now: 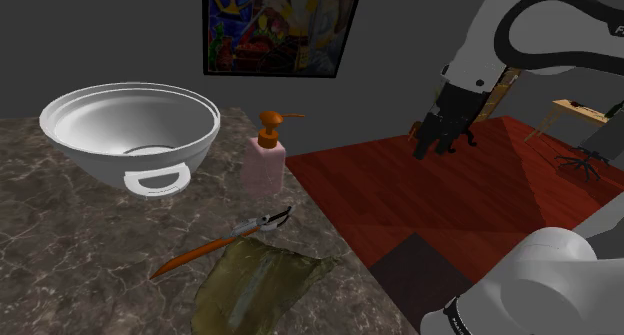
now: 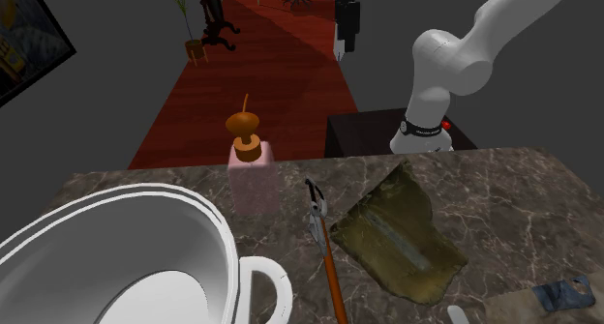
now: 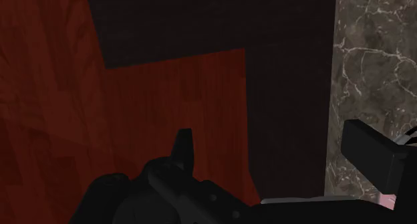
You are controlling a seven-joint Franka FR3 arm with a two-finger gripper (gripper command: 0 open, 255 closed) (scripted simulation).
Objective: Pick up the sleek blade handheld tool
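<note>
In the shoulder view, a large white bowl (image 1: 130, 123) with a loop handle sat at the left on the dark marble counter (image 1: 60, 233). To its right and nearer the camera lay the blade tool (image 1: 225, 241), flat on the marble, with a long thin orange handle and a small metal cutting head. The head pointed toward the pink soap dispenser (image 1: 266, 163) with its orange pump, which stood upright just right of the bowl. An olive-green cloth (image 1: 260, 283) lay crumpled just beside the tool, on the side away from the bowl. A colourful painting (image 1: 283, 28) hung on the grey wall behind. Further right, past the counter's edge, the gripper (image 1: 440, 143) hung above the red wood floor (image 1: 380, 173), well apart from the tool.

In the second exterior view the bowl (image 2: 116, 254) was at the lower left and the dispenser (image 2: 254, 172) right of it. Then came the blade tool (image 2: 324, 250), its head toward the dispenser and its handle running to the bottom edge. The cloth (image 2: 402, 240) lay to its right, and the white arm (image 2: 455, 61) rose from the dark stand (image 2: 377, 129) behind the counter (image 2: 523, 196). The gripper (image 2: 344, 37) showed at the top, over the floor.

In the wrist view the gripper (image 3: 275, 146) had its fingers (image 3: 184, 146) spread apart with nothing between them, above red floor (image 3: 40, 89), with a strip of marble (image 3: 371, 55) along one side
</note>
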